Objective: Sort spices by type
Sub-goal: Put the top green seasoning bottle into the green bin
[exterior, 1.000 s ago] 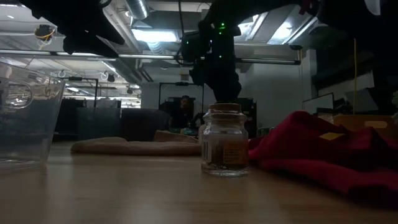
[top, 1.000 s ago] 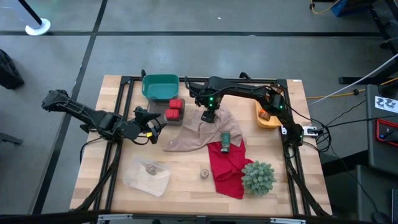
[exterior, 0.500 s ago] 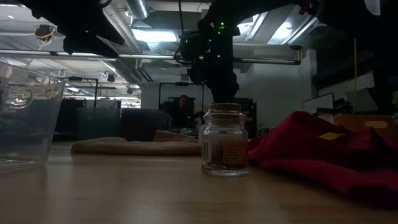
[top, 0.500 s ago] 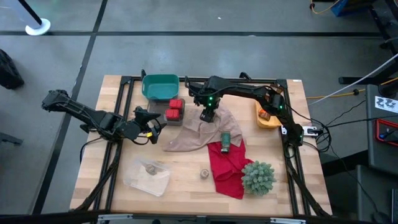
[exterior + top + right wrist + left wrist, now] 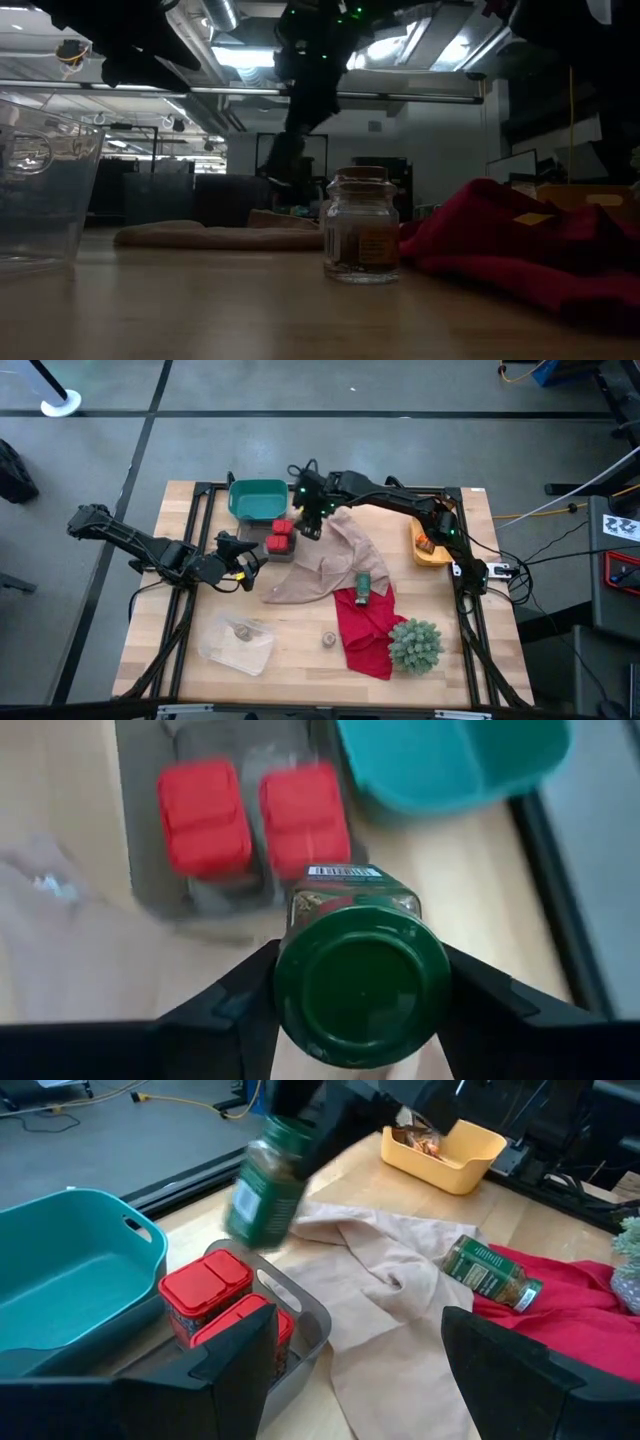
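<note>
Right hand (image 5: 311,520) is clamped on a dark-green glass spice jar (image 5: 360,975), held in the air above two red boxy tins (image 5: 281,537) in a grey tray (image 5: 305,1305), beside the teal bin (image 5: 257,499). Left hand (image 5: 243,562) waits above the tabletop (image 5: 300,660), fingers apart, holding nothing.

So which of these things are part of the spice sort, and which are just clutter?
Job: green jar in right gripper, green jar on red cloth, red tins, glass jar, yellow bin's packets.
Clutter: tan cloth, red cloth, plant.
</note>
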Controlling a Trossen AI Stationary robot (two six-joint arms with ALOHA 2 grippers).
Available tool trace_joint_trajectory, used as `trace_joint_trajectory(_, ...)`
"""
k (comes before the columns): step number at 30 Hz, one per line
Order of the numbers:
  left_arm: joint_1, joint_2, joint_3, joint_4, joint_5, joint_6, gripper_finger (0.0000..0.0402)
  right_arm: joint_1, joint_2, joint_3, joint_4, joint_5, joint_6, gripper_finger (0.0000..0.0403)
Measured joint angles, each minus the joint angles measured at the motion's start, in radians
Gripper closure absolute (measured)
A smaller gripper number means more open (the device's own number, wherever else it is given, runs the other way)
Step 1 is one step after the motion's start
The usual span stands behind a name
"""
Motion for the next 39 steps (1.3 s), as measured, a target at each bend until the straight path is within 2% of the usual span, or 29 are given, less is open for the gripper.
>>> trace_joint_trajectory(8, 0.0, 0.0, 0.0, 0.0, 0.0, -0.024, 0.0137, -0.002, 0.0, 0.0, 0.115, 0.058, -0.106, 0.0195)
trace_joint_trajectory(19, 0.0, 0.0, 0.0, 0.001, 0.0, -0.031, 0.0137, -0.047, 0.013, -0.002, 0.391, 0.025, -0.301, 0.0195)
trace_joint_trajectory(24, 0.0, 0.0, 0.0, 0.002, 0.0, -0.046, 0.0137, -0.082, 0.062, -0.005, 0.42, -0.064, -0.311, 0.0195)
trace_joint_trajectory(39, 0.028, 0.0, 0.0, 0.005, 0.0, -0.052, 0.0137, -0.105, 0.174, -0.005, 0.421, -0.121, -0.314, 0.0187)
